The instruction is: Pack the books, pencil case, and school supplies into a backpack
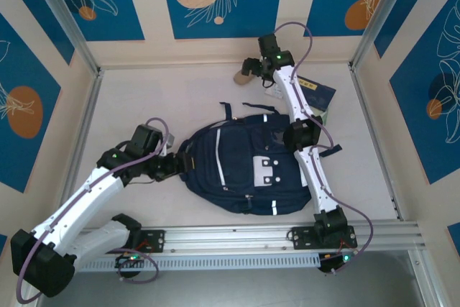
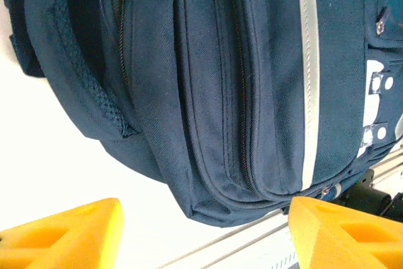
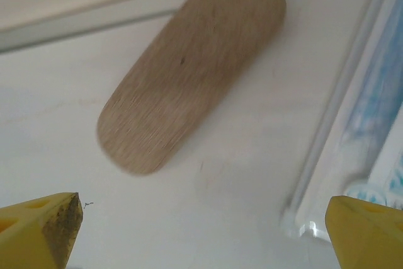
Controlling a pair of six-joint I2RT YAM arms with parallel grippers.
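The dark navy backpack (image 1: 244, 170) lies flat in the middle of the table, its white patch facing up. My left gripper (image 1: 176, 167) stands open at its left end. In the left wrist view the backpack's (image 2: 239, 80) zipped corner lies just ahead of the open left gripper (image 2: 204, 234), untouched. My right gripper (image 1: 255, 70) reaches to the back wall and hangs open above the table (image 3: 208, 174), with nothing held. The pencil case (image 3: 189, 74), pale and oblong, lies just beyond the right gripper (image 3: 204, 234); in the top view the pencil case (image 1: 243, 77) is beside the fingers. The white-and-blue school supplies packet (image 3: 371, 118) lies to its right. A navy book (image 1: 321, 94) lies under the right arm.
An aluminium rail (image 1: 237, 236) runs along the near edge by the arm bases. Walls and metal posts (image 1: 374, 16) close in the table on three sides. The right arm's forearm (image 1: 291, 95) crosses over the backpack's top edge.
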